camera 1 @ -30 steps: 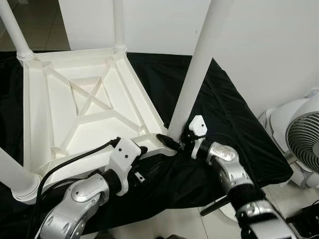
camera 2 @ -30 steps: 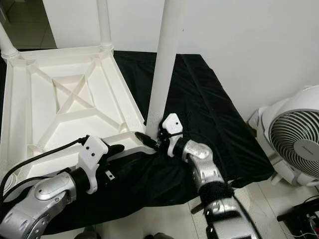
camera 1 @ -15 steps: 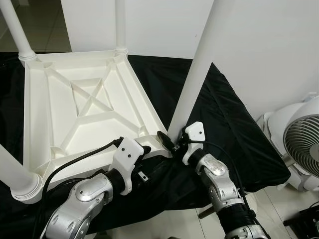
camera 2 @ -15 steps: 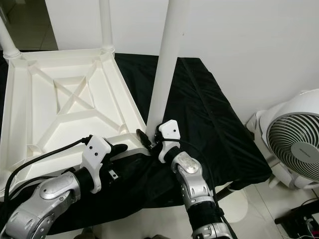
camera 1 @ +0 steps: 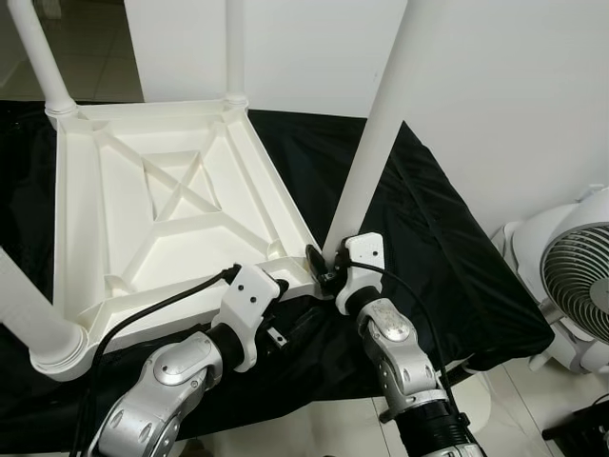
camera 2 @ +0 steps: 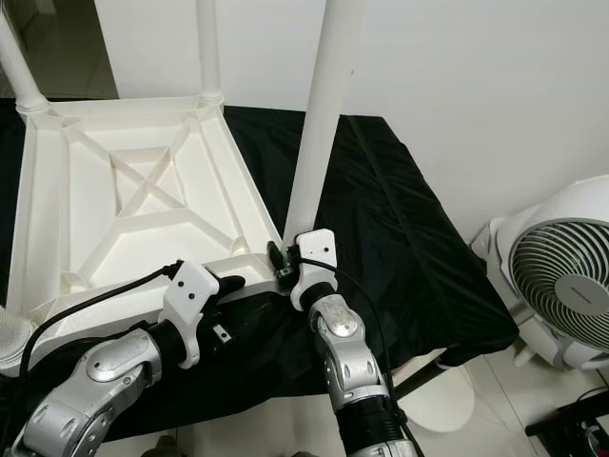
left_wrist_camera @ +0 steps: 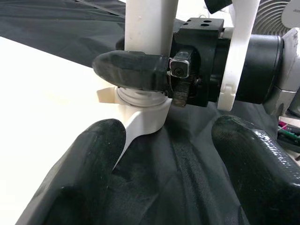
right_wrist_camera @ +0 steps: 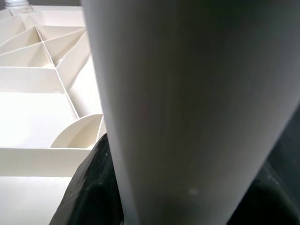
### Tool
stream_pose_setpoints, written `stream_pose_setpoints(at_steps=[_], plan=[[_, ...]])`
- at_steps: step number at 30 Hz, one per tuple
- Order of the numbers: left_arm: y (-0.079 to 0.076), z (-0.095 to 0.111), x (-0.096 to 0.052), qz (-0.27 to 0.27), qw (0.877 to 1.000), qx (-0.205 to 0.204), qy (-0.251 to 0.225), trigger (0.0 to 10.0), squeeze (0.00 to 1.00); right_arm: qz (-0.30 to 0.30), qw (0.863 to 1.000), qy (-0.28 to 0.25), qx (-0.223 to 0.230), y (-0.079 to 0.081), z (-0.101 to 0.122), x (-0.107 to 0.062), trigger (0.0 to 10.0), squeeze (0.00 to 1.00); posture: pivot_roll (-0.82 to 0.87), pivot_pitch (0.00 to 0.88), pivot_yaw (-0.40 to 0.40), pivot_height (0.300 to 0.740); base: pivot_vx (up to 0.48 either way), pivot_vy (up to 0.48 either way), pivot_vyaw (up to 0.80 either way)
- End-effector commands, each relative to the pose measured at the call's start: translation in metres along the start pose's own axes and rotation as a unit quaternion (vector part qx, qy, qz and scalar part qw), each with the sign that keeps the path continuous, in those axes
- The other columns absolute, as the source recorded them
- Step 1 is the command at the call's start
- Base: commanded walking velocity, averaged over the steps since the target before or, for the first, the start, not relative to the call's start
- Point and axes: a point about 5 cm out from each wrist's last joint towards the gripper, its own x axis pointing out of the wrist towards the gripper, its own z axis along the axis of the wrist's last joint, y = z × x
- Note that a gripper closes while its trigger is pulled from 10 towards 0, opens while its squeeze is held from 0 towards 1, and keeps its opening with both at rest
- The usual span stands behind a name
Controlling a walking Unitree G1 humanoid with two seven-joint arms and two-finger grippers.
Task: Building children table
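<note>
The right gripper (camera 2: 283,264) is clamping narrow around the foot of the white table leg (camera 2: 322,114), one black finger (left_wrist_camera: 133,70) wrapping the tube just above the corner socket. The left gripper (left_wrist_camera: 164,159) is hovering spread wide and holding nothing, just short of that same corner, over the black cloth (camera 1: 447,257).

The upturned tabletop (camera 1: 171,200) is lying underside-up on the cloth, at about 10 o'clock from the two grippers, with the gripped leg rising from its near right corner toward 1 o'clock.

The leg is looking like hollow moulded plastic: probably light, stiff and smooth, so likely to slip and turn inside the fingers. Low near the socket, where the right gripper is sitting, seems the sound place to take hold, since a long tube would be levering hard from higher up. The tabletop, ribbed beneath, is likely rigid but light enough to slide on the cloth, so it may need steadying.

Counted: one tabletop; four legs standing in its corners, the gripped one, a far one (camera 1: 235,48), a far left one (camera 1: 38,57) and a near left one (camera 1: 33,319). One white fan (camera 2: 561,276) is standing at 3 o'clock on the floor.
</note>
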Motion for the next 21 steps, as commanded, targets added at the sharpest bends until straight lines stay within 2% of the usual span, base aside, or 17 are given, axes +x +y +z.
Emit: stream_pose_setpoints(at_steps=[1,5,6,12,13,18,19,20,21], plan=[[0.0,-0.001,0.001,0.0,1.0,0.004,-0.001,10.0,0.0,-0.049,0.998,0.028,-0.007,-0.008,-0.009,-0.006,10.0,0.0,0.18,0.018,-0.132,0.74,0.0,0.0,0.0],[0.001,0.0,0.001,0.0,1.0,0.007,-0.002,10.0,0.0,-0.031,0.999,0.019,0.017,-0.008,-0.005,-0.008,10.0,0.0,0.18,0.014,-0.131,0.74,0.0,0.0,0.0],[0.001,0.0,0.001,-0.001,1.0,0.009,-0.002,10.0,0.0,-0.016,1.0,0.008,0.018,-0.008,-0.002,-0.009,10.0,1.0,0.18,0.011,-0.129,0.74,0.0,0.0,0.0],[0.002,0.001,0.0,-0.001,1.0,0.011,-0.003,10.0,0.0,0.036,0.999,-0.015,0.013,-0.012,0.006,-0.009,10.0,1.0,0.18,0.01,-0.128,0.74,0.0,0.0,0.0],[0.002,0.001,-0.001,-0.002,1.0,0.012,-0.002,10.0,0.0,0.067,0.997,-0.027,-0.001,-0.018,0.011,-0.009,10.0,1.0,0.18,0.01,-0.126,0.74,0.0,0.0,0.0],[0.002,0.001,-0.001,-0.004,1.0,0.012,-0.001,10.0,0.0,0.117,0.992,-0.026,-0.024,-0.029,0.017,-0.007,10.0,1.0,0.18,0.012,-0.119,0.74,0.0,0.0,0.0],[0.003,0.001,-0.002,-0.005,1.0,0.012,0.0,10.0,0.0,0.17,0.984,-0.018,-0.048,-0.038,0.02,-0.007,10.0,0.0,0.18,0.013,-0.117,0.74,0.0,0.0,0.0],[0.003,0.001,-0.002,-0.005,1.0,0.012,0.0,10.0,0.0,0.17,0.984,-0.018,-0.048,-0.038,0.02,-0.007,10.0,0.0,0.18,0.013,-0.117,0.74,0.0,0.0,0.0],[0.003,0.001,-0.003,-0.005,1.0,0.013,0.001,10.0,0.0,0.214,0.975,-0.01,-0.063,-0.043,0.021,-0.006,10.0,0.0,0.19,0.013,-0.113,0.74,0.0,0.0,0.0]])
